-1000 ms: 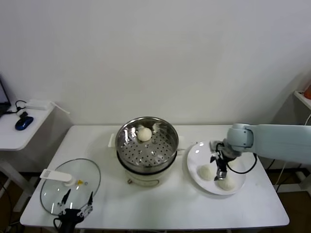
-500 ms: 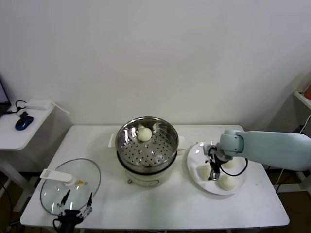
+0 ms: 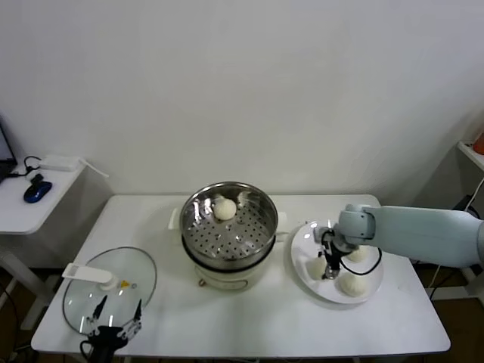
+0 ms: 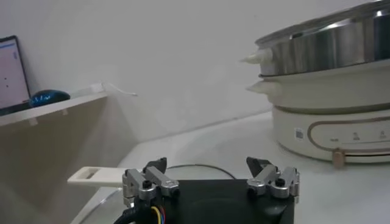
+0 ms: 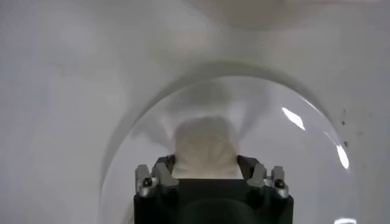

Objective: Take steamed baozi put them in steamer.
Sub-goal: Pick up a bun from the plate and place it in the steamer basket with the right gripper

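The right hand (image 3: 330, 270) is low over the white plate (image 3: 302, 243) to the right of the steamer (image 3: 229, 227), and its fingers are closing around one baozi (image 5: 206, 148) that lies on the plate (two other baozi (image 3: 353, 284) lie just beside it there). One baozi (image 3: 224, 209) sits already in the steel basket, near the far wall. The left hand (image 4: 211, 179) waits with fingers spread at the front edge of the tabletop (image 3: 249, 318), over the glass lid (image 3: 110, 286).

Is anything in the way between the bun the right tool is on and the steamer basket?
Nothing visible. The right tool sits on a baozi on the plate; bare table separates plate and steamer.
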`<state>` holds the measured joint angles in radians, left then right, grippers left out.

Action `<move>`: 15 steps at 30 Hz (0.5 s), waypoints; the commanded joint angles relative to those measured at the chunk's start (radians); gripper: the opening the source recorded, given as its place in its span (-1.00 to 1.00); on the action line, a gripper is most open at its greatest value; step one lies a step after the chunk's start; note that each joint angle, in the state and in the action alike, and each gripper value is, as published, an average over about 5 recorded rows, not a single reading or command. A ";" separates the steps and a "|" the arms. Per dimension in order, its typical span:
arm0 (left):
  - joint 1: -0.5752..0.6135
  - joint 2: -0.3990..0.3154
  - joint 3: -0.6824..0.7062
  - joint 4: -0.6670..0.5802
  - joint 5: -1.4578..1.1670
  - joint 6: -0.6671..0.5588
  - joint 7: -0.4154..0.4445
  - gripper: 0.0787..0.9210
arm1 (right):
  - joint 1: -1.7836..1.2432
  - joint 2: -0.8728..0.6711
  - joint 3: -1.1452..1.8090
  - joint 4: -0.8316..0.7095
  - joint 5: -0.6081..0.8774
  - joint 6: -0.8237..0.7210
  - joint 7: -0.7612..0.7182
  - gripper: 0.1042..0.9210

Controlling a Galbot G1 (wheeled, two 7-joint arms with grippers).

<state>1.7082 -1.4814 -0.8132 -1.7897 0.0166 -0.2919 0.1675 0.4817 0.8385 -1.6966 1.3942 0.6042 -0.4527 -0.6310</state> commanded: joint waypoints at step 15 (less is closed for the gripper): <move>-0.002 0.011 0.004 -0.003 -0.002 0.001 -0.001 0.77 | 0.674 0.074 -0.294 0.218 0.271 0.048 -0.149 0.16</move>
<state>1.7058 -1.4723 -0.8101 -1.7925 0.0163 -0.2929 0.1663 0.8402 0.8828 -1.8689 1.5176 0.7484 -0.4241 -0.7195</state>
